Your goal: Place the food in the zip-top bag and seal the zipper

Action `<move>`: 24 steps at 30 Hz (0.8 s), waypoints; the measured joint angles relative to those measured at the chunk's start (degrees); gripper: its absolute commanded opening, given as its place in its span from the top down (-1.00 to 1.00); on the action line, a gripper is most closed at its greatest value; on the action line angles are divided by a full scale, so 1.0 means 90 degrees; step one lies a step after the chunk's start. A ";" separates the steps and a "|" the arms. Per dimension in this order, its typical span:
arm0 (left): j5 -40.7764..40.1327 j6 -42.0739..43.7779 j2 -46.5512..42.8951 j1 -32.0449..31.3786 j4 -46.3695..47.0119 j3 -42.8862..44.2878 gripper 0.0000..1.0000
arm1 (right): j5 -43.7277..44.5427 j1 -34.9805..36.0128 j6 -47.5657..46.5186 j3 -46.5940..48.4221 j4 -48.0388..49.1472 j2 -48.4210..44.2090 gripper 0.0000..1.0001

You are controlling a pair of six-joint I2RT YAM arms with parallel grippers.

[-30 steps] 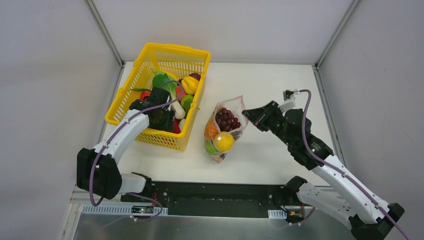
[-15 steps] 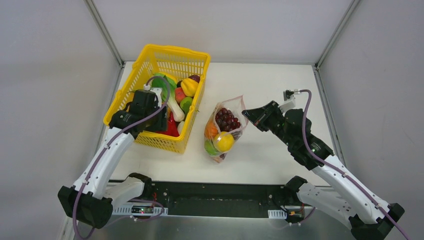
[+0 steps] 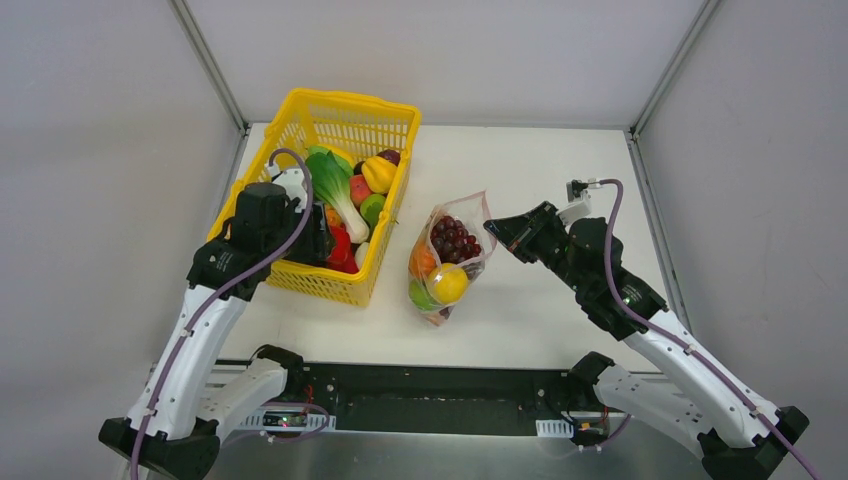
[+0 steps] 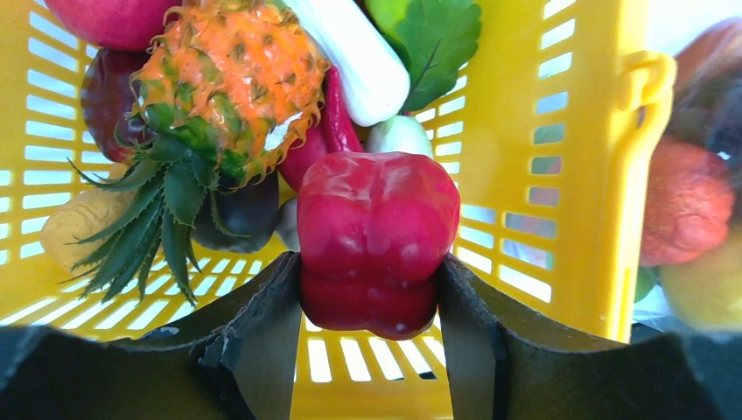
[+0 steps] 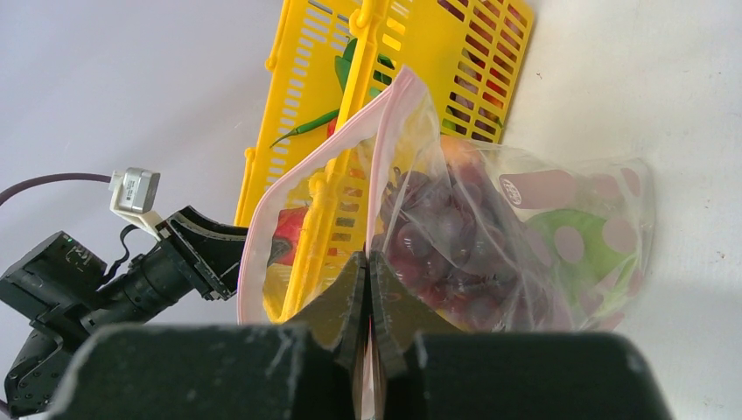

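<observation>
Your left gripper [image 4: 371, 284] is held above the near end of the yellow basket [image 3: 355, 97]. Its jaws are about half spread and bear on both flanks of the red pepper [image 4: 376, 214], so the grasp is made. From the wrist view the pepper appears to hang well above the basket floor, though I cannot confirm it is free of the items around it. To the right of the basket, and apart from it, your right gripper [image 5: 368, 262] is fully closed on a pinch of the zip-top bag [image 3: 447, 262] at the right side of its mouth. This props the mouth open toward the basket. The zipper [image 5: 337, 131] is unsealed, and its pink strip runs in a wide loop round the opening. The bag lies on the table beside the basket's right wall and already holds a lemon [image 3: 450, 285] and a green apple [image 3: 420, 296] at its near end. An orange [image 3: 421, 260] lies above them, and grapes [image 3: 456, 238] are nearest the mouth. Farther into the basket, past the pepper, lie a pineapple [image 4: 229, 83] and the leafy greens [image 3: 324, 172], with other pieces toward the far wall. In my judgement the step in hand is fetching the pepper, and the filling is well advanced but not finished. The next move calls for a straight lift clear of the basket's right wall, then a carry rightward to the bag's mouth. You should release only once the pepper is over the opening, because the bag is nearly full and the mouth is narrow. Sealing cannot begin until the right gripper gives up its pinch.
</observation>
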 measured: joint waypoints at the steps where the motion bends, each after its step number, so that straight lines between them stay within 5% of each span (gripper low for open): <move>1: 0.0061 -0.0041 -0.0029 0.0000 0.0027 -0.0002 1.00 | -0.0002 0.0000 0.0002 0.0000 0.0000 0.0000 0.93; 17: 0.0648 -0.0787 -0.0729 0.0000 0.0801 -0.0002 1.00 | -0.0100 0.0000 0.0029 -0.0002 0.0002 0.0002 0.93; 24: 0.1700 -0.1416 -0.0891 -0.0002 0.1659 -0.0002 1.00 | -0.0146 0.0000 0.0044 -0.0002 0.0002 0.0002 0.93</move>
